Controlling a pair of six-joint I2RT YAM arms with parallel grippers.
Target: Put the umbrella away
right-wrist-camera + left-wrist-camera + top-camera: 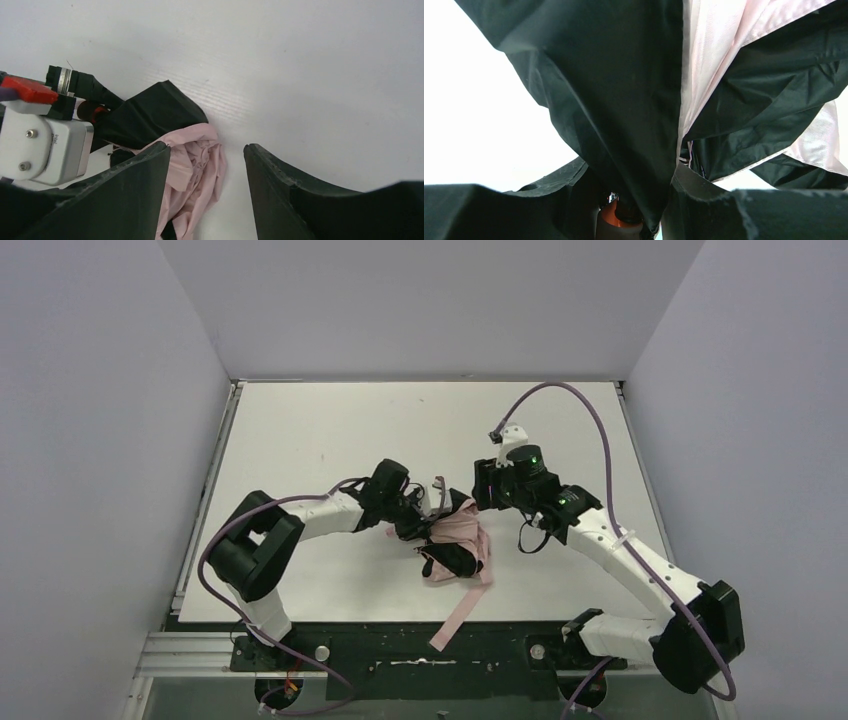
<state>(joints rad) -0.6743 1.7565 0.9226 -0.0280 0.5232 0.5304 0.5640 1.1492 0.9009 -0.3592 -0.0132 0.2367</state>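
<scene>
The umbrella lies folded in a crumpled heap of pale pink and black fabric at the table's middle, and its pink strap trails toward the near edge. My left gripper is at the heap's left end. In the left wrist view the black and pink canopy fills the frame, and my left gripper is shut on the bunched fabric around a dark shaft. My right gripper hovers at the heap's far right. In the right wrist view my right gripper is open over pink fabric and bare table.
The white table is boxed in by pale walls on three sides. A black mounting strip runs along the near edge between the arm bases. Purple cables loop off both arms. The left wrist's white housing shows close in the right wrist view.
</scene>
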